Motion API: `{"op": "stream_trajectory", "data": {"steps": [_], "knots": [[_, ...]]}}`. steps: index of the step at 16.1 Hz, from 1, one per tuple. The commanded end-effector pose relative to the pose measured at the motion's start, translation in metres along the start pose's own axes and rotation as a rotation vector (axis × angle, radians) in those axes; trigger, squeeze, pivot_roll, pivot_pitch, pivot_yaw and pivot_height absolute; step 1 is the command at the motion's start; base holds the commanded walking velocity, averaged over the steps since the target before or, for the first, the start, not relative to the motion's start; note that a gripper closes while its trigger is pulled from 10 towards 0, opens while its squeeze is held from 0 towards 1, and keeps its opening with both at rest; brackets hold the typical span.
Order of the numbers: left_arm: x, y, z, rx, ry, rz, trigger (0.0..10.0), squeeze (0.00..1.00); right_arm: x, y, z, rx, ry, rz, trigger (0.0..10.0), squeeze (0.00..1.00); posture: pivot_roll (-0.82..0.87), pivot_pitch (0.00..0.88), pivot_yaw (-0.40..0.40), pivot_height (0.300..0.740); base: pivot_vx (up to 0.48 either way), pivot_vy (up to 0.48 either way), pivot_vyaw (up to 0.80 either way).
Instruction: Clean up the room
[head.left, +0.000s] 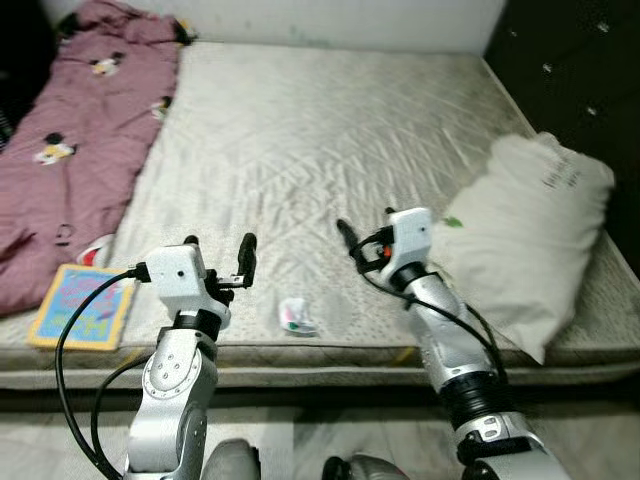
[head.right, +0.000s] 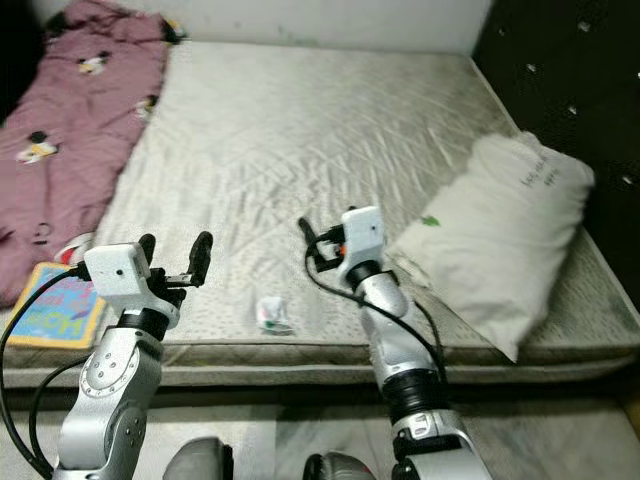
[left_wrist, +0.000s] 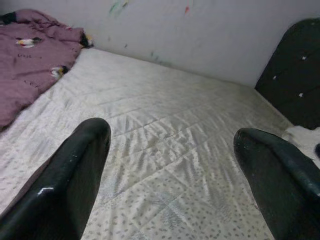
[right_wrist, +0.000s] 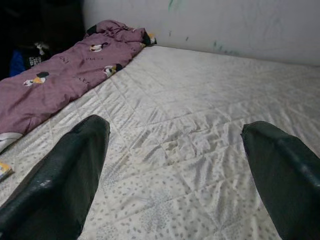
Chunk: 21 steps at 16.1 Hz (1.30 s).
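Both arms reach from the robot's body toward the bed's near edge in the left eye view. Left gripper hovers over the mattress, fingers spread and holding nothing; right gripper hangs nearby, equally empty. Between them, near the edge, lies a small crumpled wrapper, likely the litter to collect. A book rests at the left corner beside a purple blanket; a pillow lies askew on the right.

Seen from the right eye, the wrapper sits just below the left gripper's reach.

From the left wrist, wide-apart fingers frame bare mattress.

From the right wrist, spread fingers point up the bed toward the blanket.
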<state>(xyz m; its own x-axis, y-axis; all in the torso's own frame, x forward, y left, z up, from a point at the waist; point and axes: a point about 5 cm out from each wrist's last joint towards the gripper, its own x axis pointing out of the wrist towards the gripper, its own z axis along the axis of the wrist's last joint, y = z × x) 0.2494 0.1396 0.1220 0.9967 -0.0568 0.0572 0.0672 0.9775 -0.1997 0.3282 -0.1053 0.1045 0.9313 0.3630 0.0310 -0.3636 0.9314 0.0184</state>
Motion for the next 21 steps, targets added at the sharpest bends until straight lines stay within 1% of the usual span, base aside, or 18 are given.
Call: {"op": "stream_trajectory", "data": {"steps": [1,5,7,9,11,13,21], "knots": [[-0.0001,0.0023,-0.0027,0.008,0.017,0.002,10.0,0.0,0.0032,0.004,0.0014,0.007,-0.006,0.008,10.0,0.0,0.1,0.093,-0.064,0.74,0.0,0.48,0.0],[-0.0012,0.0036,-0.0022,0.011,0.005,0.012,10.0,0.0,0.0037,0.0041,0.0008,0.003,-0.003,0.014,10.0,0.0,0.1,0.09,-0.066,0.74,0.0,0.449,0.0],[-0.0017,0.0038,-0.0008,0.03,-0.006,0.013,10.0,0.0,0.0035,0.004,0.0004,0.003,-0.003,0.015,10.0,0.0,0.11,0.082,-0.067,0.74,0.0,0.0,0.0],[-0.0014,0.0028,-0.0005,0.033,-0.009,-0.009,10.0,0.0,0.0033,0.0038,0.0,0.004,-0.001,0.014,10.0,0.0,0.11,0.082,-0.067,0.74,0.0,0.0,-0.54],[-0.0013,0.0017,0.0002,0.03,-0.016,-0.026,10.0,0.0,0.0037,0.0043,0.0001,0.002,-0.004,0.018,10.0,0.0,0.1,0.079,-0.066,0.74,0.0,0.0,0.0],[-0.0017,-0.0002,0.0007,0.022,-0.021,-0.042,10.0,0.0,0.0038,0.0042,0.0001,0.0,-0.004,0.019,10.0,0.0,0.1,0.074,-0.066,0.74,0.287,0.0,0.0],[-0.0008,0.0004,0.0017,0.023,-0.027,-0.046,10.0,0.0,0.0067,0.0058,0.0013,-0.001,-0.008,0.025,10.0,0.0,0.11,0.085,-0.067,0.74,0.352,0.0,0.0]]}}
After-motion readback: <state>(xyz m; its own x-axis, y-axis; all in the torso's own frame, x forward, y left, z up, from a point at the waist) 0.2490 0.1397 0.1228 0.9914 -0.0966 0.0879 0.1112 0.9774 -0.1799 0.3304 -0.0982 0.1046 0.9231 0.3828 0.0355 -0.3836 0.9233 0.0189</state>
